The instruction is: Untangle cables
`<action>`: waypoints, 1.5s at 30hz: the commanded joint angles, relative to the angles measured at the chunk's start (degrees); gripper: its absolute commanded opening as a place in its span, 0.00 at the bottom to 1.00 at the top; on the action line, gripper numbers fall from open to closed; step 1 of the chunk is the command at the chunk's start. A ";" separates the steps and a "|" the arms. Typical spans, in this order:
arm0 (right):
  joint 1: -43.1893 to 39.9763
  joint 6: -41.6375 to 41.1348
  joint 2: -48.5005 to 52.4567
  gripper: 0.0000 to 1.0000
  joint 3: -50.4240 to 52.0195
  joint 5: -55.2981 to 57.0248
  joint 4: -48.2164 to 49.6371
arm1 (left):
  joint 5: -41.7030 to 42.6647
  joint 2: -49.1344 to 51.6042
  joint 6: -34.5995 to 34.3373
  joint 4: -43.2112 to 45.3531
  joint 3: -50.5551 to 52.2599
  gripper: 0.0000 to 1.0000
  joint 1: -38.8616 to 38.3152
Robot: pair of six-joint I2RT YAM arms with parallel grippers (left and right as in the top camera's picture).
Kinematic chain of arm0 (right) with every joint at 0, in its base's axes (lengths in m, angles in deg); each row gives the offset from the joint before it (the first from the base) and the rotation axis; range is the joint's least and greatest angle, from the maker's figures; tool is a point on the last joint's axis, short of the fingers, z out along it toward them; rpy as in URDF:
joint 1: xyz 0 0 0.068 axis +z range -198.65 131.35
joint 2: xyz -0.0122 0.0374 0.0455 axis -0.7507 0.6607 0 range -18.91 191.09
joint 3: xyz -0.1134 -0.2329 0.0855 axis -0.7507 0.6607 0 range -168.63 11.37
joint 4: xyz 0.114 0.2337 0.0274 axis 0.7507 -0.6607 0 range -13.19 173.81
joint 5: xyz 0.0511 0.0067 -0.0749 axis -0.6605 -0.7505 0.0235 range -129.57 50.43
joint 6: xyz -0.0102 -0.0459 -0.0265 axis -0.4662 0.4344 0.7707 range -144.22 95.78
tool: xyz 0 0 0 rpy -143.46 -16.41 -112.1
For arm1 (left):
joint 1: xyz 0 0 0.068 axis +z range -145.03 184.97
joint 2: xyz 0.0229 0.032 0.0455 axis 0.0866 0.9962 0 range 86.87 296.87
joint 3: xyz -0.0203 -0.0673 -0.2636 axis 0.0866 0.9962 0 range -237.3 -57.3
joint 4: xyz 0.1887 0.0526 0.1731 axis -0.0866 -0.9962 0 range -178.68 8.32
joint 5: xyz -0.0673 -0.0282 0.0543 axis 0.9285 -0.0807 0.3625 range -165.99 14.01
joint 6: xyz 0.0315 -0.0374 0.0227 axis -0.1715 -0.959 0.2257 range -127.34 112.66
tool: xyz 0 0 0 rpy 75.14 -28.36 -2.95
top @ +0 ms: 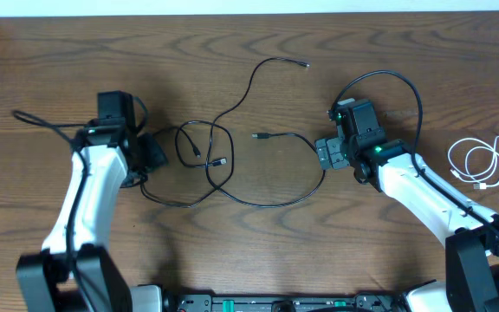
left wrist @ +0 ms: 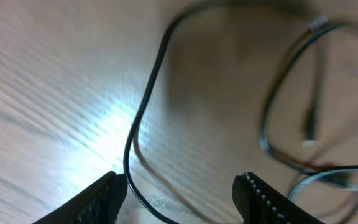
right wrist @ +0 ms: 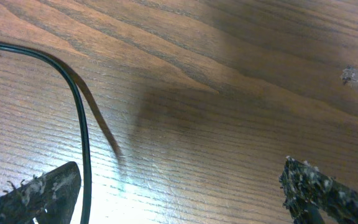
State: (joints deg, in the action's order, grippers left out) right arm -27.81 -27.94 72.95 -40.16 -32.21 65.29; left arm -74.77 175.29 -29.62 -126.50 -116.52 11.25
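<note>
The long black cable [top: 271, 205] lies in loose crossing loops across the middle of the table, with plug ends near the top centre and in the middle. My left gripper [top: 150, 156] is open at the left end of the loops. In the left wrist view the black cable [left wrist: 143, 102] runs down between the open jaws [left wrist: 182, 186], close to the left finger. My right gripper [top: 327, 154] is open at the cable's right bend. In the right wrist view the cable [right wrist: 82, 130] passes just inside the left finger of the open jaws [right wrist: 182, 180]. The white cable [top: 450, 159] lies coiled apart at the far right.
Thick black robot cables [top: 405, 82] [top: 42, 121] arc over the right arm and trail left of the left arm. The table's far edge runs along the top of the overhead view. The arm bases stand at the near edge.
</note>
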 commanded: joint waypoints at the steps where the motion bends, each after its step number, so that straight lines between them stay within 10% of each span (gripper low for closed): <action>1: -0.22 -0.57 -0.76 0.99 0.28 0.66 0.11 | 0.26 4.26 -2.08 -0.57 1.95 0.61 0.02; 11: -0.22 -0.59 -0.76 0.99 0.28 0.66 0.35 | 0.26 11.85 -4.50 -3.93 2.01 0.61 0.02; 25: -0.17 -1.44 -0.76 0.99 0.28 0.63 0.76 | 0.33 11.93 -25.64 2.71 10.40 0.61 0.02; 45: -0.17 -1.46 -0.76 0.99 0.28 0.63 0.79 | 1.42 11.93 -25.62 5.01 12.61 0.08 0.02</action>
State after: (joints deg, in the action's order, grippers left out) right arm -27.81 -28.47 72.95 -40.16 -32.21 65.90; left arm -70.93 183.51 -55.15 -120.60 -107.21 11.19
